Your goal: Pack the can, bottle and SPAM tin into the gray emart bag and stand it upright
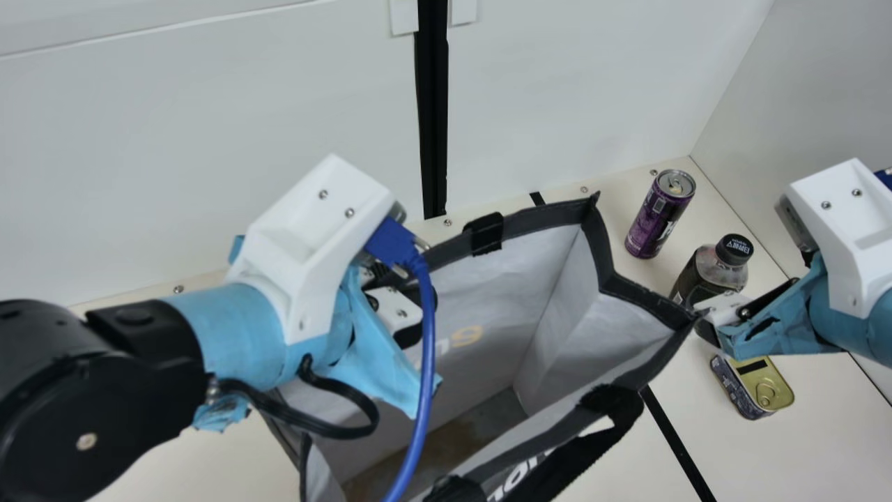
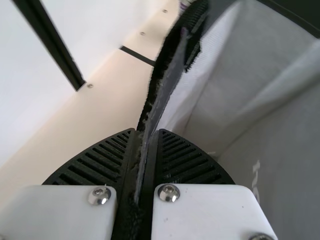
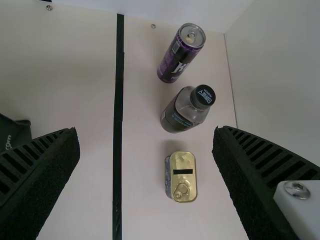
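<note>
The gray bag (image 1: 568, 335) stands upright with its mouth spread wide. At its left back edge, my left gripper (image 1: 418, 307) holds the rim; in the left wrist view the gripper (image 2: 146, 134) is closed around the dark edge of the bag (image 2: 245, 75). Right of the bag my right gripper (image 1: 712, 322) hangs over the table, and in the right wrist view the gripper (image 3: 145, 131) is open with nothing between its fingers. The purple can (image 1: 660, 216) and dark bottle (image 1: 709, 270) stand upright, with the SPAM tin (image 1: 756, 387) nearer the front.
White walls (image 1: 209, 153) rise behind the table (image 1: 690, 432) and along its right side, close to the can and bottle. Black tape (image 3: 118, 100) runs across the table between the bag and the three items. A blue cable (image 1: 426, 348) hangs across the bag's mouth.
</note>
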Available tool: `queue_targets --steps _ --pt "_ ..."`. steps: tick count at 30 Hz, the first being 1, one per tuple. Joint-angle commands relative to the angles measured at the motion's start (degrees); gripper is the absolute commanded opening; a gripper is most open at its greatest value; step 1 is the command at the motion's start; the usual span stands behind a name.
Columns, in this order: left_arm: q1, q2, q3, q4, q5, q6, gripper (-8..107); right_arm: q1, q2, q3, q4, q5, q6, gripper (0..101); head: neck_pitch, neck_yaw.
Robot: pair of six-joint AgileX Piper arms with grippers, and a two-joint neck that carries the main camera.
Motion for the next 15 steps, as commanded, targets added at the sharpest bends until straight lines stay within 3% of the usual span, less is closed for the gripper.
queue_targets --steps 1,15 --pt "-0.18 -0.17 -0.45 2.66 -0.04 -2.15 -8 0.00 0.00 0.00 0.00 0.00 0.00 95 -1.30 -0.14" --pt "-2.67 -5.27 2.44 20.65 -1.03 -11.62 -8 0.00 0.00 0.00 0.00 0.00 0.00 95 -1.30 -0.14"
